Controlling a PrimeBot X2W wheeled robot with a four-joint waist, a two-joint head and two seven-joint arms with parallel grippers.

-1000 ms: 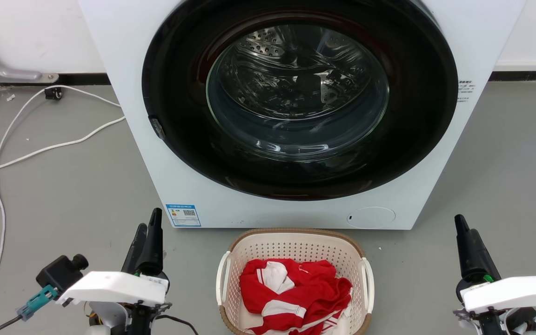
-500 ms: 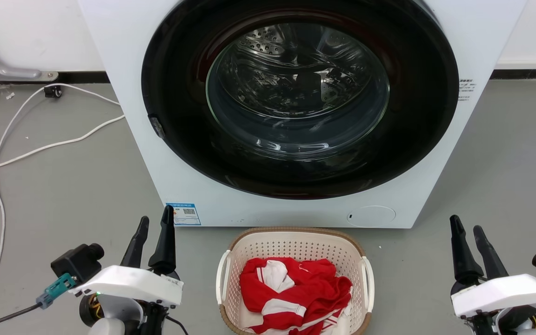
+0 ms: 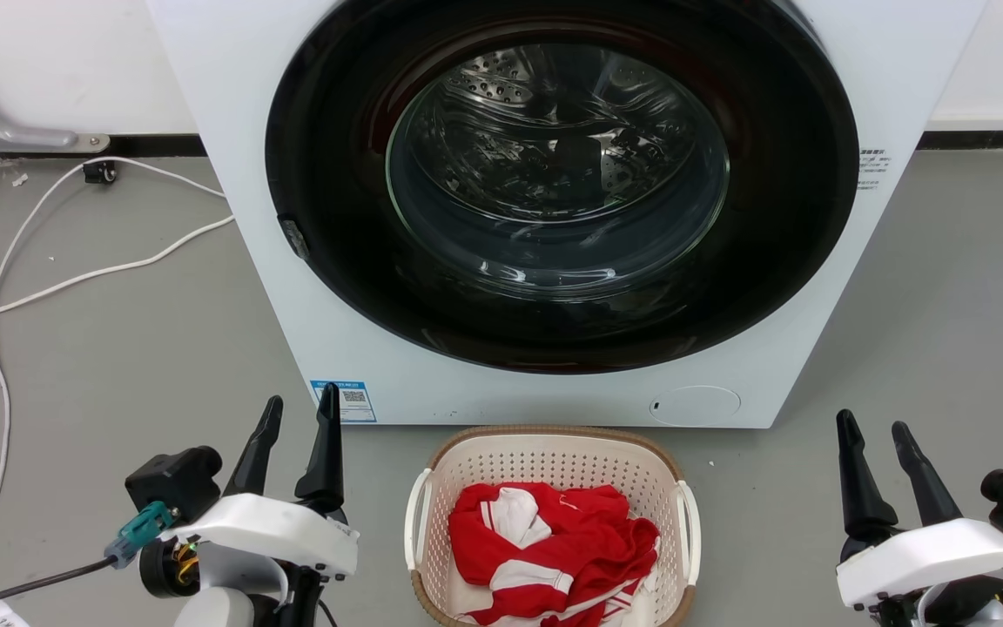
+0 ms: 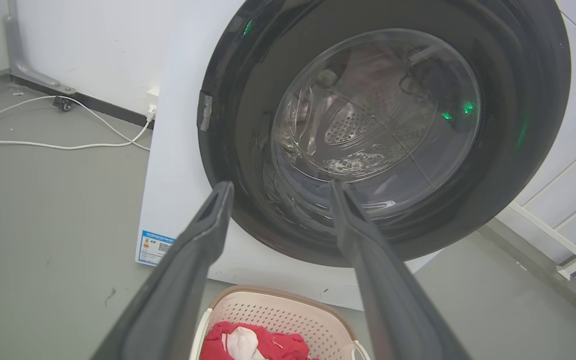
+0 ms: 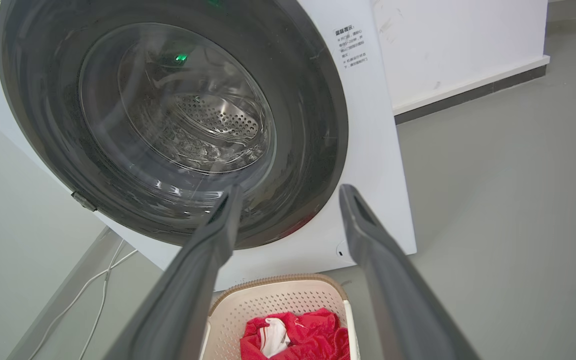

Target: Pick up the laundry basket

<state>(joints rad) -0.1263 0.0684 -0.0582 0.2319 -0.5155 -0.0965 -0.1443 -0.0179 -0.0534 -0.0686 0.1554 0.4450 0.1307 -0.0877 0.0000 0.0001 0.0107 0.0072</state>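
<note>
My left tool and right tool gape empty; the laundry basket looks stiff, probably light, so I'd grip its two white side handles

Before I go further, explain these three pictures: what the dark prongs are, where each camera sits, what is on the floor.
This is a two-armed robot. The dark prongs are its grippers: left gripper and right gripper, both open and holding nothing. The picture with both grippers comes from a head camera looking down; the other two come from cameras on each wrist, looking along that arm's fingers. On the grey floor stands a washing machine and before it the laundry basket with red and white clothes inside. A white cable lies at the left.
</note>
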